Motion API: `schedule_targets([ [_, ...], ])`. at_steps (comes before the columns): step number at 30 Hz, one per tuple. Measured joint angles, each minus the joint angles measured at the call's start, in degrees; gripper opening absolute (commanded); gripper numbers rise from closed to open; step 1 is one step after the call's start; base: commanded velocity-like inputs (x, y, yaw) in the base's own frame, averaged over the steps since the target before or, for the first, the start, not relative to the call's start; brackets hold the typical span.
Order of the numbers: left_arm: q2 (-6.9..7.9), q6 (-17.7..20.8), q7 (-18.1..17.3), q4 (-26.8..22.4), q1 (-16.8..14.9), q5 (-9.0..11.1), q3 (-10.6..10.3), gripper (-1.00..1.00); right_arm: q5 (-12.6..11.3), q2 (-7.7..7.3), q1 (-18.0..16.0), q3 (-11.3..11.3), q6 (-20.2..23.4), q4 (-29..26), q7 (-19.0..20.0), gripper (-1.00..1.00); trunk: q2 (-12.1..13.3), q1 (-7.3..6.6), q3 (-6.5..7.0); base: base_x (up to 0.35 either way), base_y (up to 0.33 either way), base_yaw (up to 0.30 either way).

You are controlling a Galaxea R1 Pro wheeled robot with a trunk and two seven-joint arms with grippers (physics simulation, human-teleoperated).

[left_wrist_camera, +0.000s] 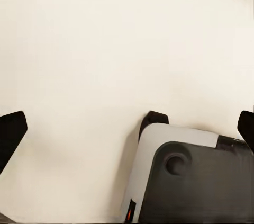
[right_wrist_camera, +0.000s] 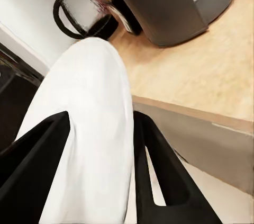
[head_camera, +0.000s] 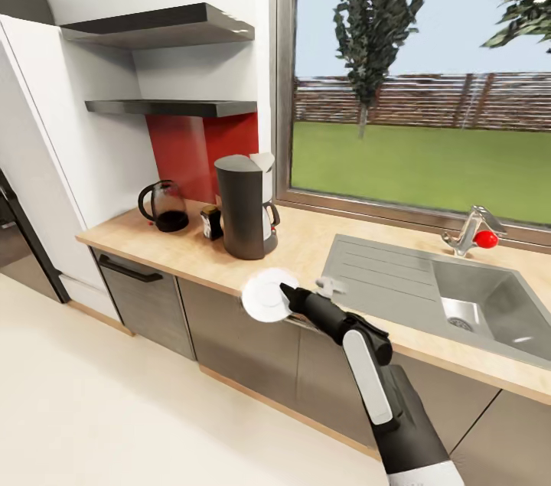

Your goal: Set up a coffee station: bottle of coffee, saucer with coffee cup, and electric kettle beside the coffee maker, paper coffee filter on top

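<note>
My right gripper point(head_camera: 286, 295) is shut on the white saucer point(head_camera: 266, 295), which it holds tilted in the air at the front edge of the kitchen countertop point(head_camera: 306, 245). In the right wrist view the saucer point(right_wrist_camera: 90, 128) sits between the black fingers point(right_wrist_camera: 159, 171). Behind it stands the coffee maker point(head_camera: 243, 207) with the white paper coffee filter point(head_camera: 262, 161) on its lid. The bottle of coffee point(head_camera: 211, 222) and the electric kettle point(head_camera: 164, 207) stand just left of the machine. My left gripper point(left_wrist_camera: 128, 128) hangs open over the floor. The kitchen shelf point(head_camera: 172, 108) is bare.
An inset steel sink point(head_camera: 459, 302) with a tap point(head_camera: 473, 232) lies right of the saucer. A small pale part of my right wrist shows against the counter. Grey cabinet fronts point(head_camera: 149, 302) run below. A thicker dark slab point(head_camera: 161, 25) hangs above the shelf.
</note>
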Motion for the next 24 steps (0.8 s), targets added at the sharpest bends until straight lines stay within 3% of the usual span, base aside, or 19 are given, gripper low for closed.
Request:
schedule_targets([
  [1, -0.46, 0.01, 1.25, 0.15, -0.01, -1.53, 0.01, 1.0, -0.07, 0.0, -0.02, -0.32, 0.07, -0.06, -0.6, -1.0, 0.0, 0.0, 0.0, 0.0, 0.0, 0.0],
  [3, -2.27, 0.21, 6.52, 0.54, -0.01, -6.52, 0.0, 1.0, 0.14, 0.01, -0.11, -1.08, 0.22, -0.17, -3.73, -1.0, 0.0, 0.0, 0.0, 0.0, 0.0, 0.0],
  [6, -4.57, 0.35, 13.03, 0.85, -0.01, -10.2, 0.03, 1.0, -0.25, 0.02, -0.18, -1.49, 0.25, -0.16, -7.9, -1.0, 0.0, 0.0, 0.0, 0.0, 0.0, 0.0],
  [8, -6.09, 0.33, 16.66, 0.99, -0.02, -11.5, 0.19, 1.0, -3.22, 0.03, -0.19, -1.49, 0.18, 0.21, -10.03, -1.0, 0.0, 0.0, 0.0, 0.0, 0.0, 0.0],
  [12, -7.31, 0.27, 19.46, 1.1, -0.02, -12.24, 0.12, 1.0, -9.06, 0.03, -0.2, -1.35, -0.03, 2.71, -11.39, -1.0, 0.0, 0.0, 0.0, 0.0, 0.0, 0.0],
  [14, -7.48, 0.31, 19.92, 1.3, -0.02, -12.36, 0.1, 1.0, -10.42, 0.03, -0.21, -1.37, -0.1, 3.85, -11.6, -1.0, 0.0, 0.0, 0.0, 0.0, 0.0, 0.0],
  [24, -7.66, 0.64, 19.89, 4.53, 1.35, -12.6, -0.34, 1.0, -10.43, -0.48, -0.21, -1.77, 0.28, 2.55, -11.4, -1.0, -0.01, -0.01, 0.0, 0.017, 0.0, 0.0],
])
